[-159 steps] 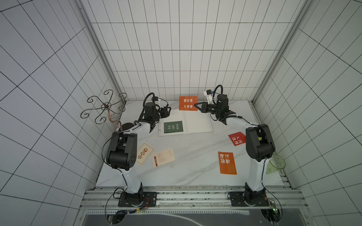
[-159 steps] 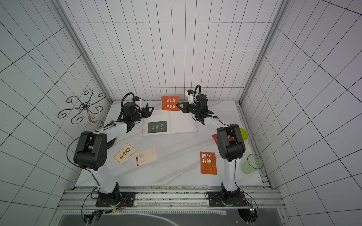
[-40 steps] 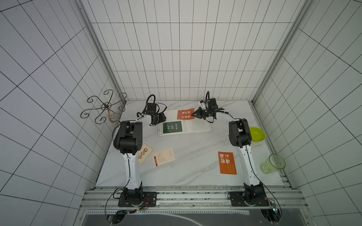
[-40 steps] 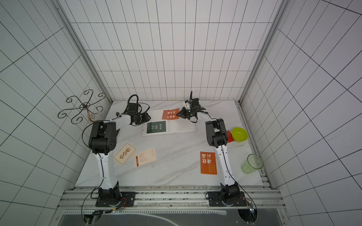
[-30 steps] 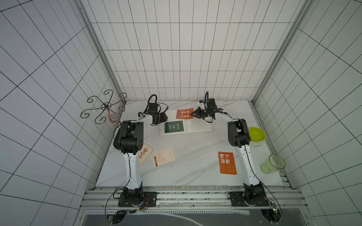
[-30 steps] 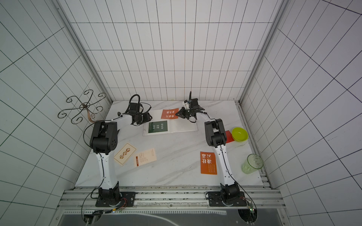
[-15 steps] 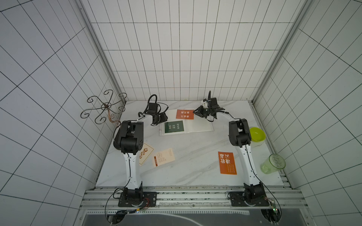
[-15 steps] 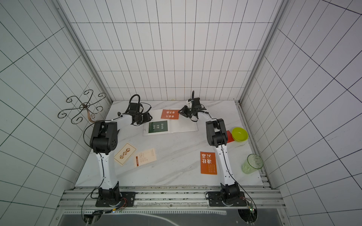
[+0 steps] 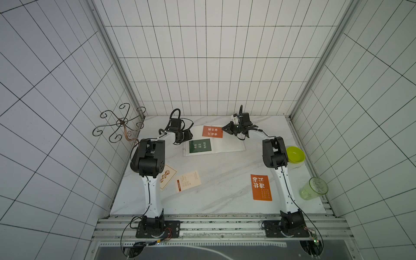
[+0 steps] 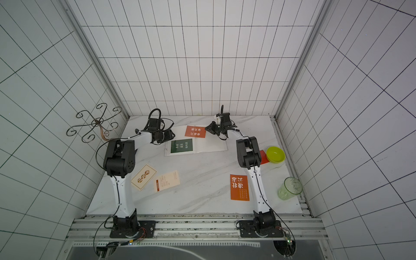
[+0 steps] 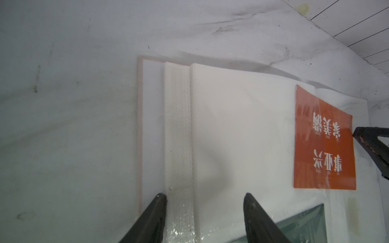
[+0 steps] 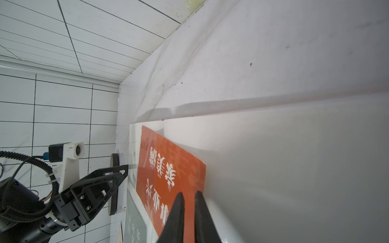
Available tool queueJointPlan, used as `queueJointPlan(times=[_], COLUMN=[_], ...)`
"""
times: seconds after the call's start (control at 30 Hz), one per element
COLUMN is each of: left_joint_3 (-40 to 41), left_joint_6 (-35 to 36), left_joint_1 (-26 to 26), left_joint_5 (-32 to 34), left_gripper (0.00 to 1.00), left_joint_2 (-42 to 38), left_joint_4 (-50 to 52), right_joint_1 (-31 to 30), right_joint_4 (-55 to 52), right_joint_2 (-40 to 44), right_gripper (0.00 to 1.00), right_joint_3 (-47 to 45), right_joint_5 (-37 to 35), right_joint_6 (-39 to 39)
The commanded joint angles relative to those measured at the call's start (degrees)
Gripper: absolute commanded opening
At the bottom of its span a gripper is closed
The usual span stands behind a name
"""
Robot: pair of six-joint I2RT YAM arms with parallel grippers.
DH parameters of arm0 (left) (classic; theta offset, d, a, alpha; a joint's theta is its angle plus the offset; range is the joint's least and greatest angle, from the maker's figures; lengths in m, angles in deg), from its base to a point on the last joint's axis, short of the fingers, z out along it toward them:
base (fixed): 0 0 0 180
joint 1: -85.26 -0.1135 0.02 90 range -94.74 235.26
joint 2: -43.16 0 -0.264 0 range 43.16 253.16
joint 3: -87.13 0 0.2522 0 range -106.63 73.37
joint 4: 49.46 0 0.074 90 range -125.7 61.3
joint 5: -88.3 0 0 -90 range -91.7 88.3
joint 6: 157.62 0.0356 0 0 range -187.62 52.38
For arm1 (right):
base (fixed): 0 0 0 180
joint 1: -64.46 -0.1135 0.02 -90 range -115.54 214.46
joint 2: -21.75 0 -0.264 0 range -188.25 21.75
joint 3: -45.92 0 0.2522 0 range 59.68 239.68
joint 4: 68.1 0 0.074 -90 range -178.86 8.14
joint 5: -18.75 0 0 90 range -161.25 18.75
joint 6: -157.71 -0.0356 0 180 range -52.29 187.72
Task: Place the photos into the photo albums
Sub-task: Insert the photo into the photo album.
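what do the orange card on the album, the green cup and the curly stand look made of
Orange card: glossy coated card or paper, perhaps under clear film; light streaks reflect off it.
Green cup: tinted clear plastic, probably; its wall is see-through.
Curly stand: dark metal wire, bent into scrolls, dull finish.

Two slender white arms (image 9: 150,191), chunky black joint housings (image 9: 147,161), flat black base plates (image 9: 157,229), looping black cables (image 12: 12,154), and there a white-bracketed wrist camera (image 12: 67,150), black skeletal fingers (image 12: 122,171) dotted with tiny screws (image 12: 80,197)

Six photos (image 9: 261,187), one album (image 9: 231,144), one bowl (image 9: 295,154), one cup (image 9: 313,188)
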Motion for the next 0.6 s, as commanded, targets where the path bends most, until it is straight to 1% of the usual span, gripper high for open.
queueJointPlan(times=[0.0, 0.17, 0.4, 0.57], left_joint_3=[0.04, 0.05, -0.14, -0.05], left_joint_6=[-0.07, -0.11, -0.29, -0.41], left_joint_1=[0.8, 0.8, 0.78, 0.73], left_joint_5=[-2.08, -2.12, -2.12, -2.16], left_gripper=[0.58, 0.58, 0.58, 0.58], left_joint_2=[2.99, 2.96, 3.1, 3.09], left_joint_4=[1.44, 1.4, 1.57, 1.57], right_joint_1=[-0.45, -0.16, 0.22, -0.12], right_joint_4=[1.07, -0.43, -1.43, -0.59], right_joint_2=[-1.39, 0.87, 1.54, 0.5], right_gripper=[0.13, 0.16, 0.17, 0.07], right_joint_3=[3.95, 0.8, -0.62, 0.44], right_joint_5=[0.52, -3.17, -2.81, -1.05], right_joint_6=[-1.07, 0.22, 1.07, 1.16])
